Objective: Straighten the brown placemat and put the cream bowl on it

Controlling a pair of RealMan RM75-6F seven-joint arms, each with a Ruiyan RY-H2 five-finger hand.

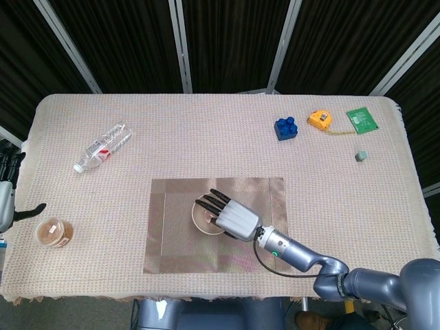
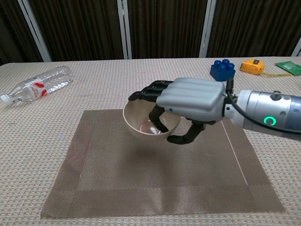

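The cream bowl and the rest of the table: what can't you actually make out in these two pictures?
- Cream bowl: chest view hints it hovers above the brown woven placemat; contact unclear. The right hand covers its right and far rim.
- Left hand: head view's left edge cuts it, though it looks open.
- Small grey block: too small to identify.
- Green flat packet: print unreadable.

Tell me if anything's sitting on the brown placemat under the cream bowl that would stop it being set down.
Nothing visible. The right hand holds the cream bowl just above the brown placemat, whose surface below is bare.
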